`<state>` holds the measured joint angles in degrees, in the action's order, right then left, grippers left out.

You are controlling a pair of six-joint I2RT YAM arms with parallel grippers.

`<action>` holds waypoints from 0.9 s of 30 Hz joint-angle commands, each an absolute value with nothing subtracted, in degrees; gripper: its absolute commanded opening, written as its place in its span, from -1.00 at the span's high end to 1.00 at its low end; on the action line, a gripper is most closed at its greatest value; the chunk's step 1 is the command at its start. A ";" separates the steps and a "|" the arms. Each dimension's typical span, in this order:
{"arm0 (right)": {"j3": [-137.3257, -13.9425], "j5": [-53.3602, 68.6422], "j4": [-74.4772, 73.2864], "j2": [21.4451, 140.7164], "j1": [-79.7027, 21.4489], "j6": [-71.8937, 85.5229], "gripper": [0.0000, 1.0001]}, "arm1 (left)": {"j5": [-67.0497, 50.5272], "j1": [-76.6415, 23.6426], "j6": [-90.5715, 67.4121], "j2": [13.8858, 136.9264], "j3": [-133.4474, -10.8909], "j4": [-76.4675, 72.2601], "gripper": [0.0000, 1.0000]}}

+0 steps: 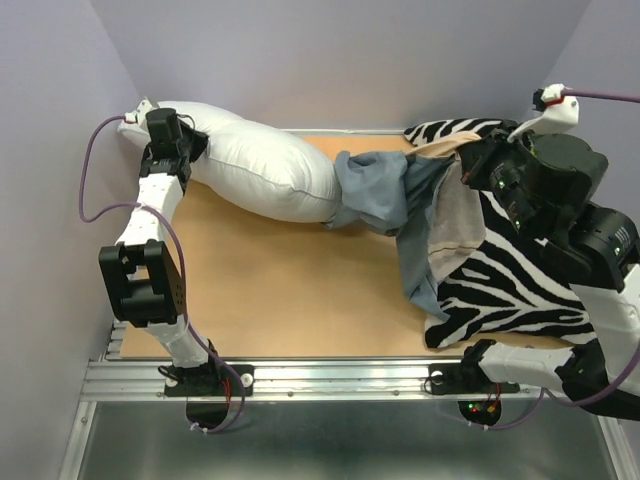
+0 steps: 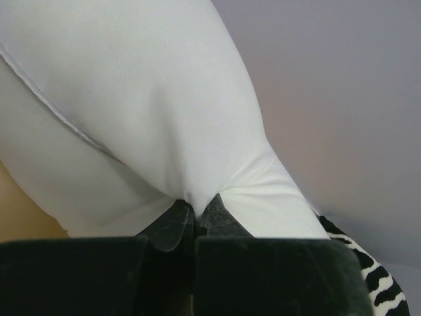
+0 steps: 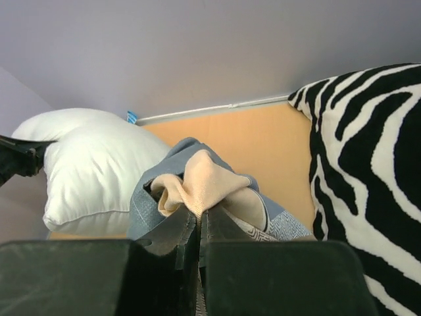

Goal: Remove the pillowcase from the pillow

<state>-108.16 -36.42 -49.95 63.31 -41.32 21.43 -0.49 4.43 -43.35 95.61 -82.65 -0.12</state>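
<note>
- Your left gripper (image 1: 186,146) is at the far-left corner of the table (image 1: 290,290), up against the left end of the white pillow (image 1: 265,170).
- In the left wrist view, the left gripper (image 2: 197,212) has its jaws pressed together with only a sliver between them. A small tuck of the pillow (image 2: 131,99) cover is pinched there, and creases fan out from the pinch.
- The pillow lies along the far side of the table, running from the far-left corner toward the middle, and most of it is bare.
- The pillow's right end meets the bunched blue-grey pillowcase (image 1: 385,190) near the middle of the far edge. You cannot tell how much of the pillow sits inside the fabric.
- From that bunch the pillowcase trails right and nearer, draped over the zebra-print cushion (image 1: 510,290) on the right side of the table.
- Your right gripper (image 1: 470,160) is at the far right, above the cushion's far end.
- In the right wrist view, the right gripper (image 3: 198,216) has its jaws clamped tight on a beige fold of the pillowcase (image 3: 204,181), which puffs up just past the fingertips with dusty blue cloth around it.
- That view also shows the pillow (image 3: 92,158) to the left, the zebra-print cushion (image 3: 375,164) to the right, and bare table (image 3: 263,138) between them.
</note>
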 commanded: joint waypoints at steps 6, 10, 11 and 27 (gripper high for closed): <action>-127.52 -41.39 -46.85 63.72 -41.13 16.18 0.99 | -7.99 9.23 -40.25 101.42 -90.17 -3.69 1.00; -130.34 -42.10 -46.50 61.27 -41.13 14.86 0.99 | -9.93 9.49 -39.55 105.02 -93.51 -2.02 1.00; -130.43 -41.84 -45.97 60.39 -41.22 14.59 0.99 | -10.19 9.49 -39.81 105.29 -93.78 -1.93 1.00; -130.51 -27.51 -41.84 83.30 -41.05 14.77 0.99 | -9.68 8.44 -31.12 100.20 -82.81 5.44 1.00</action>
